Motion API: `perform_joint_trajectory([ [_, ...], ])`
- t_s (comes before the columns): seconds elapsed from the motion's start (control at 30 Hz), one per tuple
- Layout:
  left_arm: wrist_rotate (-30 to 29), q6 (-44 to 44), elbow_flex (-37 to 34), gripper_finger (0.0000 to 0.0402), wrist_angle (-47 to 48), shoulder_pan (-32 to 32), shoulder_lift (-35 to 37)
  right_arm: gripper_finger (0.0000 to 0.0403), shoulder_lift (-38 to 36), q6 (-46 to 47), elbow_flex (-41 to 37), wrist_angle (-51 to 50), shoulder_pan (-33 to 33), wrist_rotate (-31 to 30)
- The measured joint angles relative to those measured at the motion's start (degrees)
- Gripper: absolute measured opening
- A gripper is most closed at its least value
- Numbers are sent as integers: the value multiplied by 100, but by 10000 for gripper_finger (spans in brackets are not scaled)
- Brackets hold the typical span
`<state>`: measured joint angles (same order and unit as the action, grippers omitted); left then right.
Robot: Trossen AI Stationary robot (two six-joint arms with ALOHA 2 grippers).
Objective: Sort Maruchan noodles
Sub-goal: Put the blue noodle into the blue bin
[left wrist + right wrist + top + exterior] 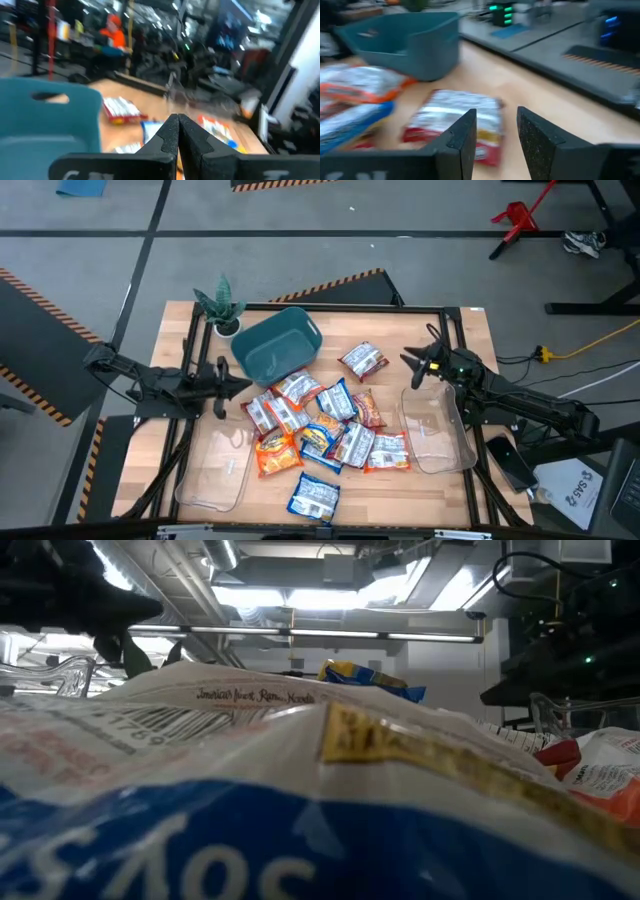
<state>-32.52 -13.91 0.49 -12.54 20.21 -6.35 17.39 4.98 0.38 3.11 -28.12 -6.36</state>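
Left gripper (243,384) hangs over the table's (470,330) left side, just beside the near wall of the bin (277,345), its fingers (170,135) pressed together on nothing. A clear tray (215,470) lies below it near the front left corner, with one end of a packet overlapping its inner edge. A small plant (221,304) stands at the back left, next to the bin.

Noodles (325,430) lie in a loose, overlapping heap at the table's middle, in front of the bin, orange, blue and red wrappers mixed. One blue packet (314,498) sits apart at the front edge, and it fills most of the low view. One red packet (364,360) lies alone behind the heap, toward the right.

Right gripper (412,365) hovers just right of that red packet, fingers (462,137) apart and empty; its wrist view shows the packet beyond the gap. Another tray (436,430) rests below the right arm, beside the heap.
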Motion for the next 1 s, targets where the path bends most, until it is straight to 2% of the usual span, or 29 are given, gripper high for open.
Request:
perform_joint_trajectory([
  [0.1, -164, 51, 0, 0, -313, -3, -1, 127, -1, -82, 0, 17, -2, -407],
  [0.2, -169, -53, 2, 0, -407, -2, 0, 127, 0, -82, 0, 24, -2, -437],
  [0.37, -223, 38, 1, 0, -432, -4, -1, 127, 0, 126, 0, 95, -2, 115],
  [0.5, -316, 110, 0, 0, -794, -4, -2, 127, 0, 524, 0, 327, -2, 551],
  [0.6, -247, 112, 0, 0, -1266, -4, 0, 127, 0, 709, 0, 655, -2, 613],
  [0.73, -487, 508, 0, 0, -1619, -4, 2, 127, -2, 868, 0, 994, -2, 593],
  [0.87, -632, 732, 0, 0, -1648, -4, 0, 127, -2, 1084, 0, 1087, -2, 715],
  [1.0, -1172, 1179, 0, 0, -1836, -5, 0, 127, -2, 1330, 0, 1080, -2, 692],
])
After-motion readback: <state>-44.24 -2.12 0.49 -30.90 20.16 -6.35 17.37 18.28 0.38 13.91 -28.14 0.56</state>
